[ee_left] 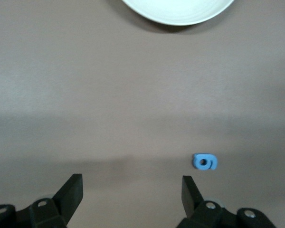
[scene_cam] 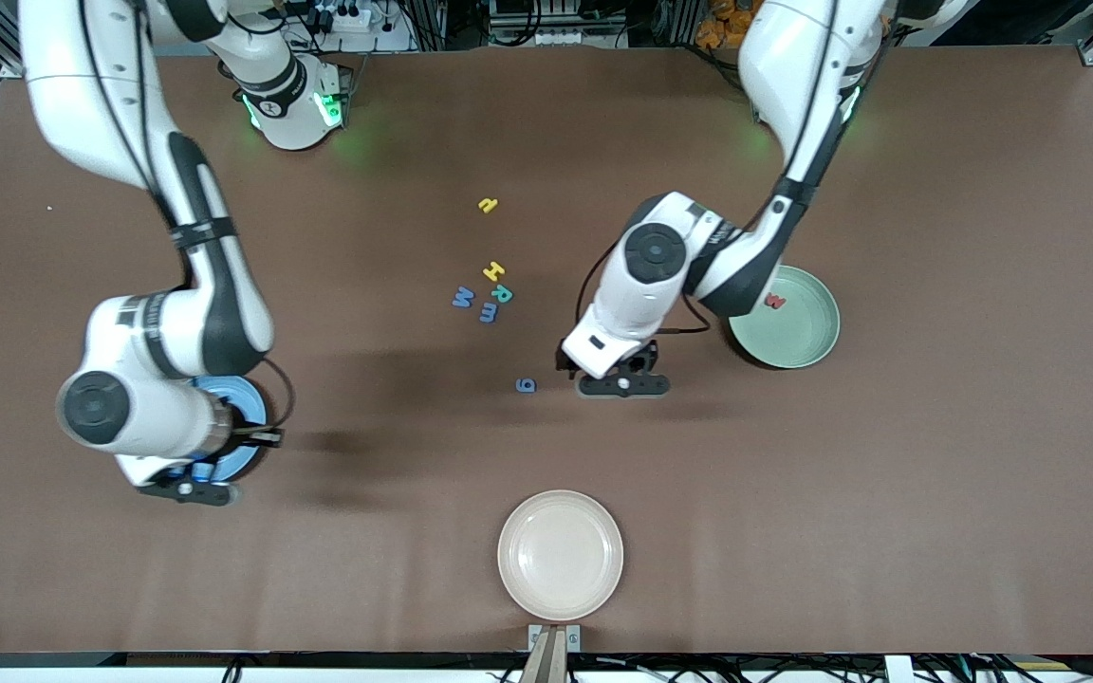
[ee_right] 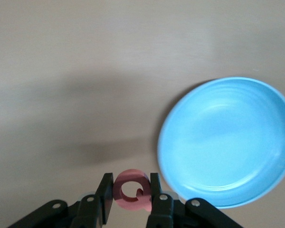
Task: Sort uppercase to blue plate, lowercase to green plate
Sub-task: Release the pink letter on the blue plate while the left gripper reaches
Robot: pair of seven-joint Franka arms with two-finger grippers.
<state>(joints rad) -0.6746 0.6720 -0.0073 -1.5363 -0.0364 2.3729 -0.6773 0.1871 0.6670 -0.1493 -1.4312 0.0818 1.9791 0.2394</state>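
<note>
Our right gripper [ee_right: 128, 197] pinches the red foam capital Q [ee_right: 131, 190] beside the round sky-blue plate's [ee_right: 190, 190] rim; next we move over it and drop. Our left gripper [ee_left: 131, 192] hangs wide open near the small blue foam g [ee_left: 205, 161].

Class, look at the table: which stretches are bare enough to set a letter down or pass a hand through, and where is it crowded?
Bare brown table lies around the beige plate and between the blue plate and the blue g. The blue plate's inside is empty. Crowded: the cluster of H, R, M and m.
</note>
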